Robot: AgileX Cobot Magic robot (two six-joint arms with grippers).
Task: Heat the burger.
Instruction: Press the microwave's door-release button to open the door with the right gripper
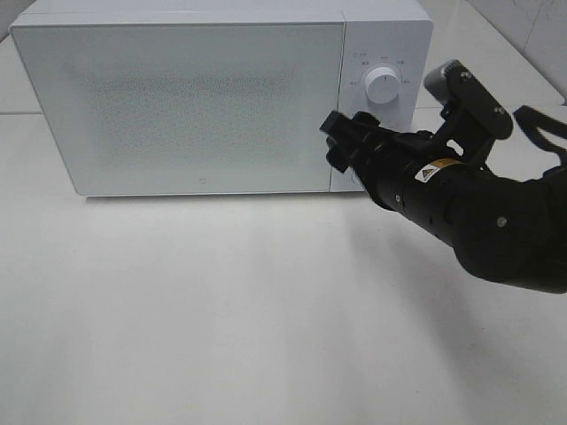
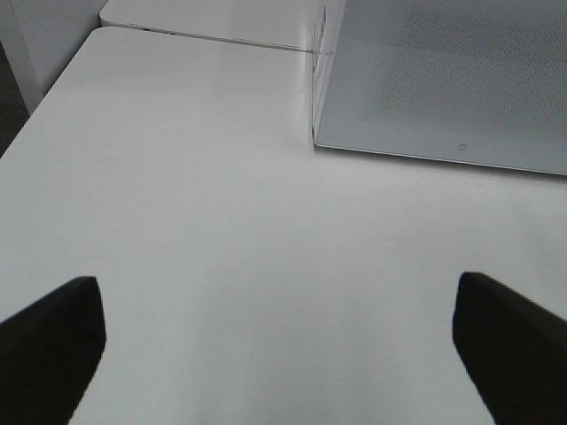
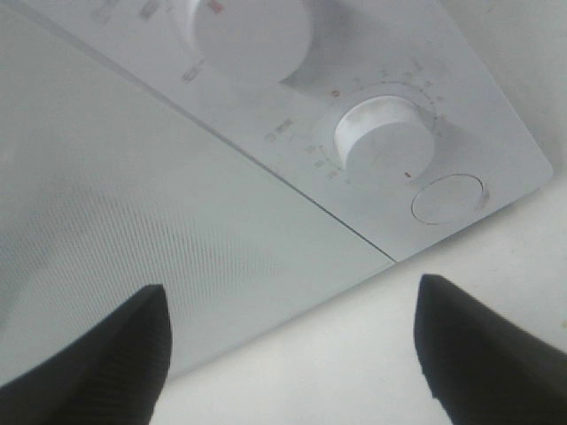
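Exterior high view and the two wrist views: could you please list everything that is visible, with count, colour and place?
microwave: one, white, door shut, at the back of the table.
knobs: two, white, on the microwave's right panel; upper knob, lower knob.
round button: one, white, below the lower knob.
table: one, white, under everything.
burger: none in view.
left gripper: one, black, open, over the table near the microwave's left corner.
right gripper: one, black, open, in front of the panel's lower part.
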